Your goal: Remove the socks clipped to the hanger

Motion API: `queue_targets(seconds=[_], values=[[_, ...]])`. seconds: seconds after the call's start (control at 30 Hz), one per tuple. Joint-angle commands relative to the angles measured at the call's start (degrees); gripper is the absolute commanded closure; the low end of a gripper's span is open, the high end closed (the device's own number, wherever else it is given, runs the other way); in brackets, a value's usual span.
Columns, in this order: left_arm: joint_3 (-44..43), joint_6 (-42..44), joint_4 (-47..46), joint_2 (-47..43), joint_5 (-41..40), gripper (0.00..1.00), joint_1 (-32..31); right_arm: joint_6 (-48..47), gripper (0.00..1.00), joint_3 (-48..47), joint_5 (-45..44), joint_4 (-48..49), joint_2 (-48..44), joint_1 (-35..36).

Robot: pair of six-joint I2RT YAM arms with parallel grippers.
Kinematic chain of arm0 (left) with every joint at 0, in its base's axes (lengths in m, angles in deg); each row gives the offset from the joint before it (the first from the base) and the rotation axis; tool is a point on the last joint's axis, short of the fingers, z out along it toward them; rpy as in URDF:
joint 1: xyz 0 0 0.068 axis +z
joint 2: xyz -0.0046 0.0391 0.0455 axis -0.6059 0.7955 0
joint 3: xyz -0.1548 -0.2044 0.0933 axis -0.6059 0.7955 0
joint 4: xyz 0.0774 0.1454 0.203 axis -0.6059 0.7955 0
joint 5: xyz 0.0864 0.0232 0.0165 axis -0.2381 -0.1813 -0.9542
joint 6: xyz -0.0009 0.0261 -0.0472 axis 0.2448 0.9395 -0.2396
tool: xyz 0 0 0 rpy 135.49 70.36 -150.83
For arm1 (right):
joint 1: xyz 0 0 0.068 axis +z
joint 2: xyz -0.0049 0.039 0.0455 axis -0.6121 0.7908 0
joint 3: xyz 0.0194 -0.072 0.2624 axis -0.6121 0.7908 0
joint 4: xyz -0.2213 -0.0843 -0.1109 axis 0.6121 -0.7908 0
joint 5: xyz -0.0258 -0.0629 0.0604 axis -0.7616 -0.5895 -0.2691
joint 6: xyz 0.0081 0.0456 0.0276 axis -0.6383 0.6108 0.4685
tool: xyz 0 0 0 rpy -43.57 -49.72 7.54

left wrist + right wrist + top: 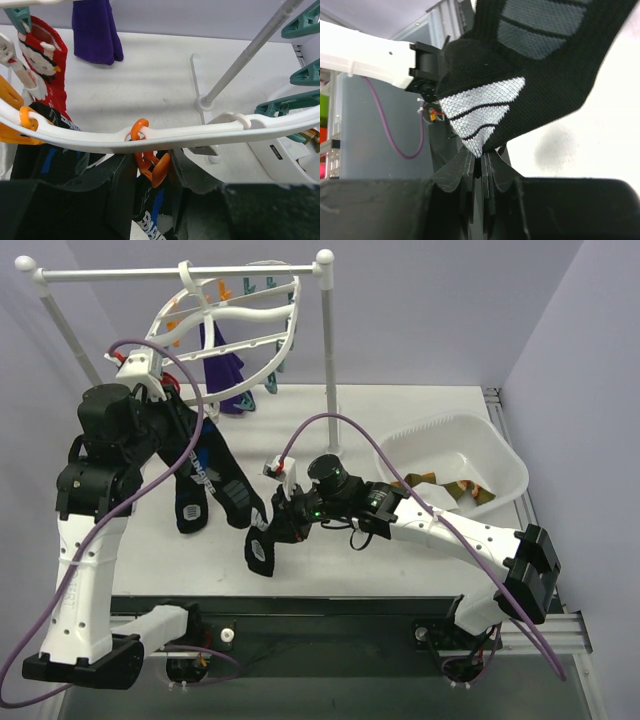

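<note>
The white oval hanger (232, 332) hangs from the rail, with a purple sock (226, 368) clipped at its middle. My left gripper (150, 380) is at the hanger's lower left rim. In the left wrist view its fingers (120, 190) press both sides of an orange clip (152, 165) under the rim (200, 134). Black-navy socks (205, 475) hang below it. A red-and-white sock (47, 65) hangs at the left. My right gripper (285, 505) is shut on the middle of a black sock (262, 540), seen with its white patch in the right wrist view (485, 105).
A white basin (500, 455) stands at the right and holds olive/brown striped socks (450, 490). The white pole stand (328, 350) rises between hanger and basin, its foot on the table. Teal clips (300, 75) dangle at the hanger's right.
</note>
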Motion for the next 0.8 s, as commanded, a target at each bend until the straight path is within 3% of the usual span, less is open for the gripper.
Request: queue_targets(seconds=[0.0,0.23,0.4,0.77], values=[[-2.1,0.3,-1.5,-2.0,-4.4,1.0,0.4,1.6,1.0,-1.8,-5.0,-1.9,-1.7,0.2],[-2.3,-1.4,-0.7,-2.8,-12.0,1.0,0.4,4.7,1.0,-2.6,-20.0,-10.6,-1.4,1.2],[-2.3,-0.6,-1.1,-3.6,-13.1,1.0,0.4,8.1,1.0,-3.5,-29.1,-14.2,-1.2,1.9],[1.0,-3.5,-4.2,-5.0,-11.3,1.0,0.4,9.9,1.0,-3.6,-32.4,-18.5,7.0,7.7]])
